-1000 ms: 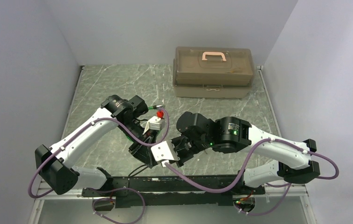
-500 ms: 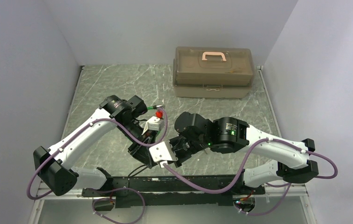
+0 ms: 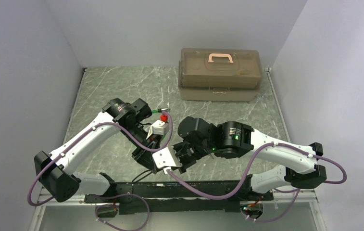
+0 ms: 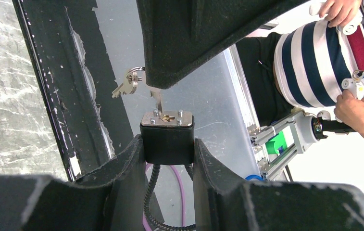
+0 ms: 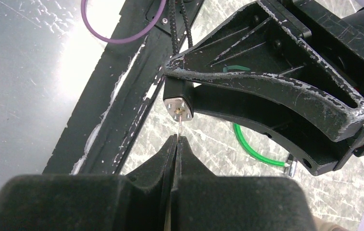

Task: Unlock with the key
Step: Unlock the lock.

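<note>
Gripping thin silver key (image 5: pixel 180 126), blade tip at keyhole (image 4: pixel 165 117), right hand (image 5: pixel 176 138); left hand (image 4: pixel 168 144) clamped around padlock (image 5: pixel 179 107).

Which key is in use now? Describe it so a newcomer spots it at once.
Find the padlock clamped in the left hand. The key is the thin silver blade running straight from the shut right hand to the padlock's keyhole face. Unlike the spare keys dangling off to the side on their ring, it alone is pinched and aimed at the lock.
</note>
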`<move>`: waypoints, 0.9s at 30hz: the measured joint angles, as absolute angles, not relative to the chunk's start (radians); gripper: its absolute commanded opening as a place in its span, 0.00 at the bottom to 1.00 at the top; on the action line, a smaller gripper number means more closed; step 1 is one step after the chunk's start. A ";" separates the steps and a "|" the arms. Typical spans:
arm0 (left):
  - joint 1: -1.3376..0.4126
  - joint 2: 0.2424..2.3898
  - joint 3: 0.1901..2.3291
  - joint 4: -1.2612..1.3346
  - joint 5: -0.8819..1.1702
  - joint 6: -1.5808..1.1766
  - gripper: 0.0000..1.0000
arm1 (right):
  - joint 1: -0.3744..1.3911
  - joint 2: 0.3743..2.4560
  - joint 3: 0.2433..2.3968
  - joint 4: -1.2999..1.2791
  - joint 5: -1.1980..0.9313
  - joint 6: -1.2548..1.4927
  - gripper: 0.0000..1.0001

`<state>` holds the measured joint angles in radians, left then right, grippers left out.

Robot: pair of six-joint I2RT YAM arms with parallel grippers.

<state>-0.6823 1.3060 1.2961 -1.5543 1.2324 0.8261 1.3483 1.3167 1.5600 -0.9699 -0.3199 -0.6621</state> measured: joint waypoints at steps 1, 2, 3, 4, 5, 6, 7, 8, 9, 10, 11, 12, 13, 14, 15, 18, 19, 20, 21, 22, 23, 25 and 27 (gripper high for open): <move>-0.682 1.306 1.296 -1.555 1.232 0.826 0.02 | 1.348 1.318 1.559 -0.970 -0.321 -0.662 0.00; -0.682 1.306 1.296 -1.556 1.232 0.826 0.02 | 1.348 1.319 1.558 -0.971 -0.321 -0.662 0.00; -0.682 1.306 1.296 -1.558 1.232 0.826 0.02 | 1.348 1.320 1.558 -0.970 -0.322 -0.662 0.00; -0.682 1.306 1.296 -1.558 1.232 0.826 0.02 | 1.348 1.320 1.558 -0.970 -0.323 -0.662 0.00; -0.682 1.306 1.296 -1.559 1.232 0.826 0.02 | 1.348 1.320 1.558 -0.970 -0.323 -0.662 0.00; -0.682 1.306 1.296 -1.559 1.232 0.826 0.02 | 1.348 1.320 1.558 -0.970 -0.323 -0.662 0.00; -0.682 1.306 1.296 -1.559 1.232 0.826 0.02 | 1.348 1.320 1.558 -0.970 -0.323 -0.662 0.00; -0.682 1.306 1.296 -1.559 1.232 0.826 0.02 | 1.348 1.320 1.558 -0.970 -0.323 -0.662 0.00; -0.682 1.306 1.296 -1.559 1.232 0.826 0.02 | 1.348 1.320 1.558 -0.970 -0.323 -0.662 0.00; -0.682 1.306 1.296 -1.559 1.231 0.826 0.02 | 1.348 1.320 1.558 -0.969 -0.323 -0.662 0.00; -0.682 1.306 1.296 -1.560 1.231 0.826 0.02 | 1.348 1.320 1.558 -0.968 -0.323 -0.662 0.00; -0.682 1.306 1.296 -1.560 1.231 0.826 0.02 | 1.348 1.320 1.558 -0.968 -0.323 -0.662 0.00; -0.682 1.306 1.296 -1.561 1.231 0.826 0.02 | 1.348 1.320 1.558 -0.967 -0.323 -0.662 0.00; -0.682 1.305 1.296 -1.561 1.231 0.826 0.02 | 1.348 1.320 1.558 -0.966 -0.323 -0.662 0.00; -0.682 1.304 1.296 -1.561 1.231 0.826 0.02 | 1.348 1.320 1.558 -0.966 -0.323 -0.662 0.00; -0.682 1.303 1.296 -1.562 1.231 0.826 0.02 | 1.348 1.320 1.558 -0.962 -0.323 -0.662 0.00; -0.682 1.303 1.296 -1.562 1.230 0.826 0.02 | 1.348 1.320 1.558 -0.961 -0.323 -0.662 0.00; -0.682 1.302 1.296 -1.562 1.230 0.826 0.02 | 1.348 1.320 1.558 -0.958 -0.322 -0.662 0.00; -0.682 1.301 1.296 -1.563 1.229 0.826 0.02 | 1.348 1.319 1.558 -0.955 -0.322 -0.662 0.00; -0.682 1.299 1.296 -1.562 1.229 0.826 0.02 | 1.348 1.318 1.558 -0.952 -0.322 -0.661 0.00; -0.682 1.298 1.296 -1.563 1.229 0.826 0.02 | 1.348 1.317 1.558 -0.948 -0.322 -0.661 0.00; -0.682 1.296 1.296 -1.563 1.229 0.826 0.02 | 1.348 1.314 1.554 -0.936 -0.322 -0.659 0.00; -0.682 1.293 1.296 -1.566 1.226 0.825 0.02 | 1.348 1.311 1.546 -0.928 -0.323 -0.655 0.00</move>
